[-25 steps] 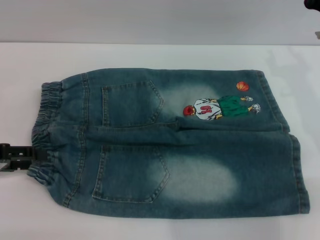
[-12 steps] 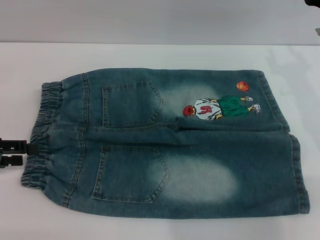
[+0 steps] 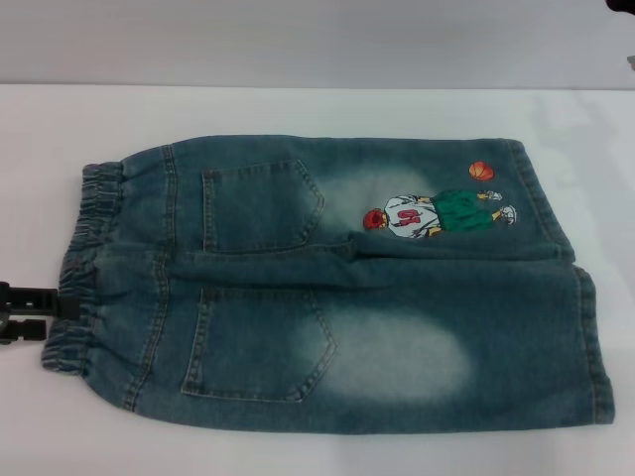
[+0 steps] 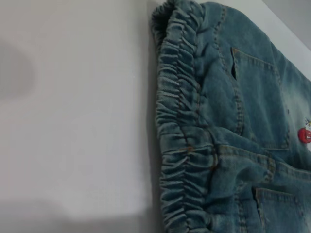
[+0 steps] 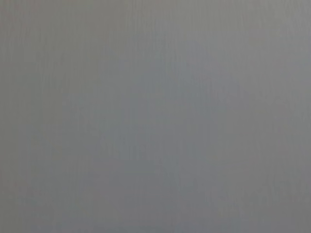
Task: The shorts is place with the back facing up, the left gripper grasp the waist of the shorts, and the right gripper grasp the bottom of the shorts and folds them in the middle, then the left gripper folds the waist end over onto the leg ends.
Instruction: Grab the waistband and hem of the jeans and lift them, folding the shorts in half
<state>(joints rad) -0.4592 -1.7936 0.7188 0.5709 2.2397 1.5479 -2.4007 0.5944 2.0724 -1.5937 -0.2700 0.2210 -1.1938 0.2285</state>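
The shorts (image 3: 327,288) lie flat on the white table (image 3: 298,114), back side up, with both patch pockets showing. The waist of the shorts (image 3: 84,258) is the ruffled band at the left, also seen close in the left wrist view (image 4: 182,136). The bottom of the shorts (image 3: 585,327) is at the right, and the cartoon print and orange ball (image 3: 481,171) are on the far leg. My left gripper (image 3: 58,315) sits low at the left edge. Its two black fingers (image 3: 40,298) are apart, and the upper tip touches the waist's edge. Only a dark sliver of my right gripper (image 3: 622,5) shows at the top right corner.
A grey wall (image 3: 298,40) runs behind the table's far edge. Bare white table surrounds the shorts, with the widest strips at the far side and the left. The right wrist view shows only plain grey.
The left gripper has drawn back to the left from over the waistband. The waist's near corner shifted left and toward me with it, then stayed put.
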